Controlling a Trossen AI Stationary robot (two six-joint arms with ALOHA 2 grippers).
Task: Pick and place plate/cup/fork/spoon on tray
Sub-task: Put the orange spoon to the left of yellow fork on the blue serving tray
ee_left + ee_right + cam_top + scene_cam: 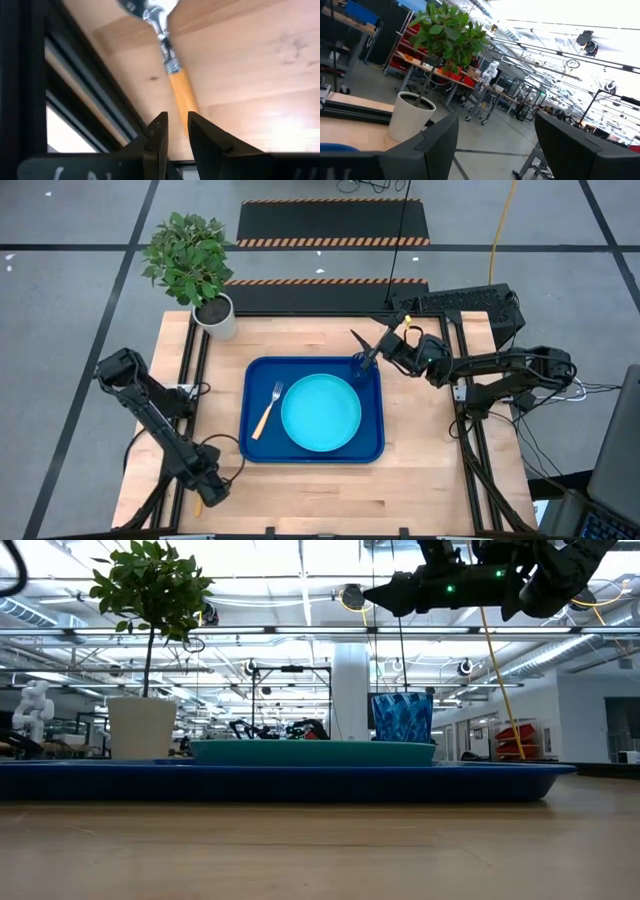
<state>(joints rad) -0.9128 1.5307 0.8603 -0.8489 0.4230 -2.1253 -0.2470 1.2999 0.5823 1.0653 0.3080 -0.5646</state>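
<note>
Left gripper (175, 132), jaws nearly closed over the spoon (172, 75) handle, should squeeze squarely before lifting; right gripper (372, 345), jaws open, hangs above the cup (360, 365).

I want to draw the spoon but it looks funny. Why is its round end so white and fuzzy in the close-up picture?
In the left wrist view the spoon lies very close to the lens, so it blurs, and glare washes out its shiny bowl; only the orange handle reads clearly, above the left gripper. In the high view the spoon is mostly hidden under that arm.
</note>
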